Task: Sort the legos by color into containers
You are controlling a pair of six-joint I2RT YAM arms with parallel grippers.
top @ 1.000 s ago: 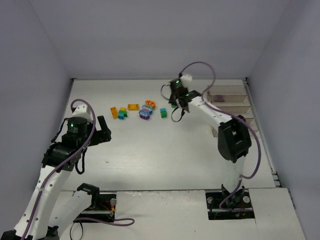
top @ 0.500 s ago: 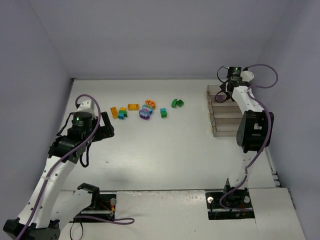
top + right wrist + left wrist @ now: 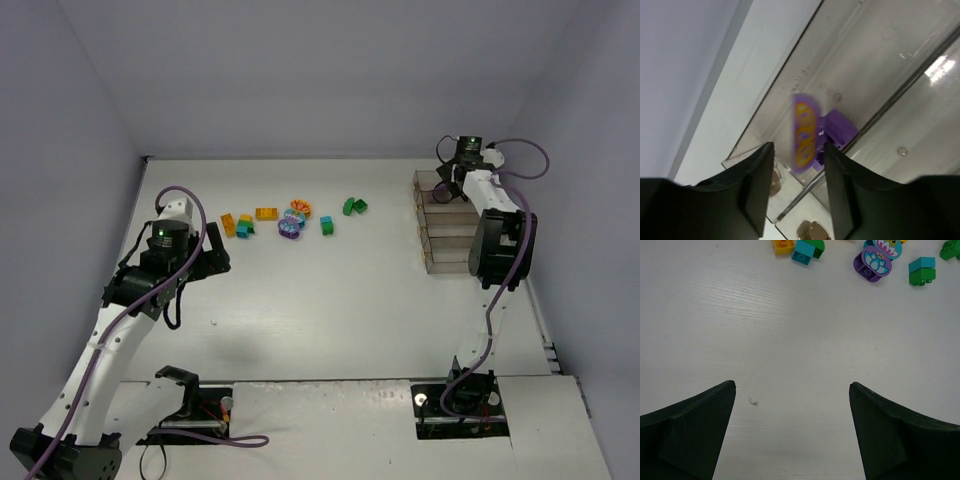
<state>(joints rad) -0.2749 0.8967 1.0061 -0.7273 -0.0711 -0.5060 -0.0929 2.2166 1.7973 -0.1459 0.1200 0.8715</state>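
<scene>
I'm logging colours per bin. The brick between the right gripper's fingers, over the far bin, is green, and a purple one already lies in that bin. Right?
Not green: the right wrist view shows the brick between the right gripper's fingers is purple with a yellow print. The rest holds: it is over the far bin, where another purple brick lies.

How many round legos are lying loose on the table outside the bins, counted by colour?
Orange round lego: 1
Teal round lego: 1
Purple round lego: 1
Total: 3
</scene>
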